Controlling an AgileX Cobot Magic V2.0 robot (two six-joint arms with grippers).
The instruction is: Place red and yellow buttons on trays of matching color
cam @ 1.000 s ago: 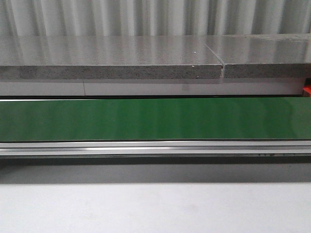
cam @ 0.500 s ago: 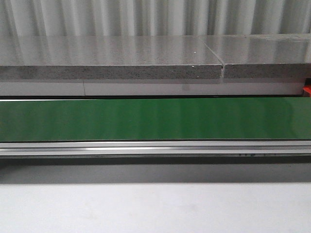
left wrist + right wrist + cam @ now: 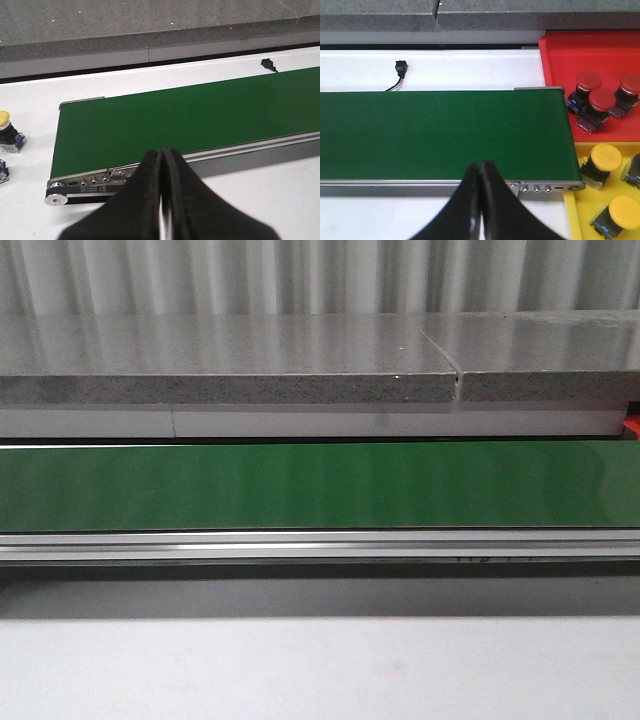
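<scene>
Idle between picks, both claws pinched closed and empty over bare green belt (image 3: 320, 485); next: open left gripper (image 3: 162, 200), grab yellow button (image 3: 6, 131) off table.

Cut off at the frame edge in the left wrist view: a small blue-based part (image 3: 2, 171), cap unseen. In the right wrist view, sliced at three o'clock: the flat red plastic tray (image 3: 560, 55), the flat yellow plastic tray (image 3: 576, 220), and a grey-bodied button (image 3: 634, 172), colour not readable.
</scene>
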